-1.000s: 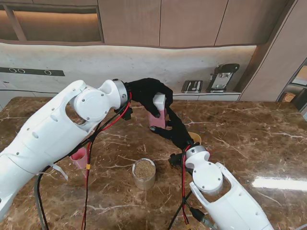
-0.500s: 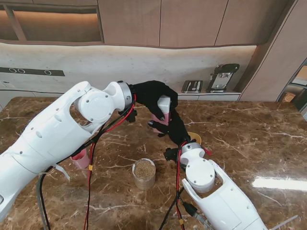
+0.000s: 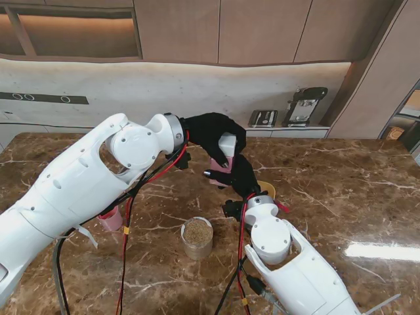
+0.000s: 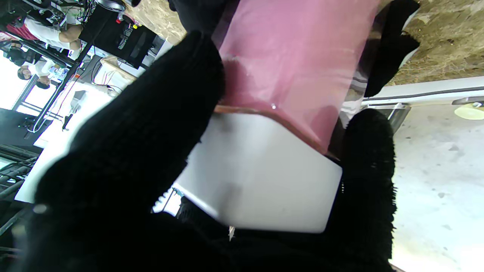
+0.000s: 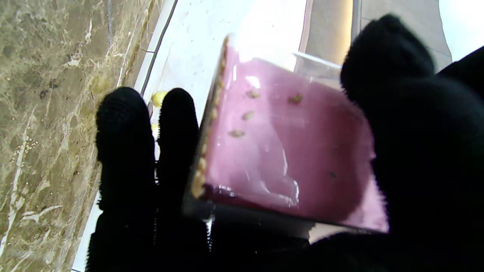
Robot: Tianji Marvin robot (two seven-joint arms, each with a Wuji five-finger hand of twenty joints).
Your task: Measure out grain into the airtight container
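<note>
A pink airtight container [image 3: 222,167] with a white lid [image 3: 228,140] is held above the table between both black-gloved hands. My left hand [image 3: 209,133] comes from the left and is shut over the lid. My right hand [image 3: 241,176] grips the pink body from underneath. The left wrist view has the white lid [image 4: 257,181] and pink body [image 4: 295,64] framed by my left hand [image 4: 113,189]. In the right wrist view a few grains cling to the pink wall [image 5: 287,158], with my right hand [image 5: 423,151] wrapped around it. A round clear cup of grain [image 3: 197,236] stands nearer to me.
A pink cup [image 3: 111,218] stands on the marble table [image 3: 341,190] at the left, partly behind my left arm. A yellow object [image 3: 267,188] peeks out behind my right wrist. Red and black cables hang from both arms near the grain cup.
Both hands and the container have shifted slightly right and nearer to me. My right forearm has swung left toward the grain cup. My left grip has not changed, but my right hand has closed further.
</note>
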